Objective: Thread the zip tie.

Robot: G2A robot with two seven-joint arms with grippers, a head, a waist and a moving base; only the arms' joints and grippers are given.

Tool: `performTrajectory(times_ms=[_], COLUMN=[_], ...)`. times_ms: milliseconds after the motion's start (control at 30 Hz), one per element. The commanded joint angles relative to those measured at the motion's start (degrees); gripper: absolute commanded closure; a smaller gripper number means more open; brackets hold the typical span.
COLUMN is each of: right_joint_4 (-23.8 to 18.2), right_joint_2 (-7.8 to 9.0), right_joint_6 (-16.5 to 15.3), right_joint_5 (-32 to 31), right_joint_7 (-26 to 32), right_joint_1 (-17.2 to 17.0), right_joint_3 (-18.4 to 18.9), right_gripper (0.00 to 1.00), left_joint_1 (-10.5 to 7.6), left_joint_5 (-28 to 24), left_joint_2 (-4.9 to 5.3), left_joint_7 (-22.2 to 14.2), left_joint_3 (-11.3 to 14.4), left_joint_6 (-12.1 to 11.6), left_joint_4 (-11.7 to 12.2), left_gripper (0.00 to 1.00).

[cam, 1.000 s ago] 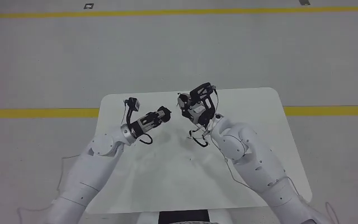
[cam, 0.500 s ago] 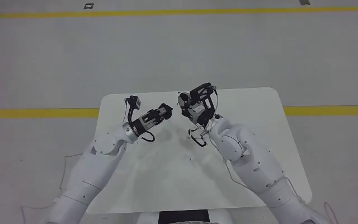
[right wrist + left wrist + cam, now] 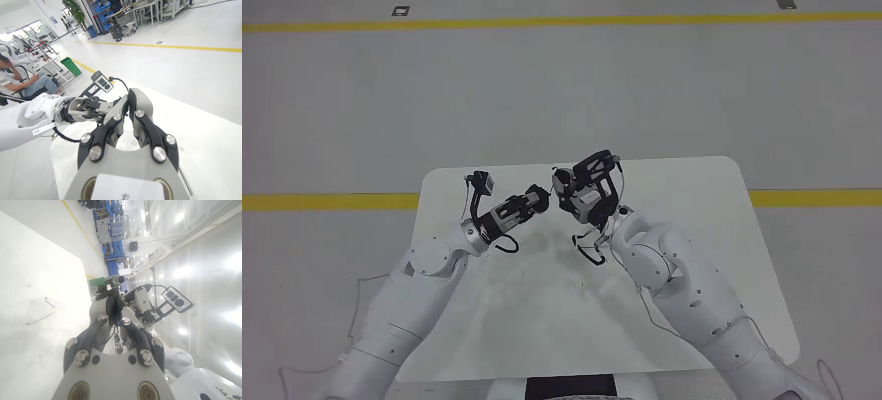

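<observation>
Both grippers hang above the middle back of the white table point(image 3: 692, 200), tip to tip. My right gripper point(image 3: 560, 186) point(image 3: 129, 101) has its fingers pressed together, and a small dark piece of the zip tie point(image 3: 127, 114) shows in the slit between them. My left gripper point(image 3: 540, 194) point(image 3: 113, 308) points at it from the other side, its dark fingers closed too. What lies between the left fingers is hidden. In the right wrist view the left gripper's tip sits just behind the right fingers.
A black cable loop point(image 3: 588, 250) hangs under the right wrist. A thin dark strand point(image 3: 40, 313) lies on the table below the grippers; I cannot tell what it is. The table's far edge point(image 3: 80, 260) is nearby.
The right gripper has shifted a little left, closing the gap to the left gripper. The left gripper rose slightly at first, then held still.
</observation>
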Motion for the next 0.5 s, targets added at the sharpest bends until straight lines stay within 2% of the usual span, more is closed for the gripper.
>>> performTrajectory(times_ms=[0,467], right_joint_4=[-0.1,-1.4], right_joint_2=[-0.03,-0.14], right_joint_6=[-0.1,-1.1], right_joint_5=[-0.1,-0.3], right_joint_7=[0.4,2.2], right_joint_1=[-0.1,-1.1], right_joint_3=[0.0,0.8], right_gripper=[1.0,1.0], left_joint_1=[0.0,0.0], left_joint_5=[0.0,0.0], left_joint_2=[0.0,0.0], left_joint_7=[0.0,0.0], left_joint_3=[0.0,0.0], left_joint_6=[0.0,0.0], left_joint_4=[0.0,0.0], left_gripper=[1.0,1.0])
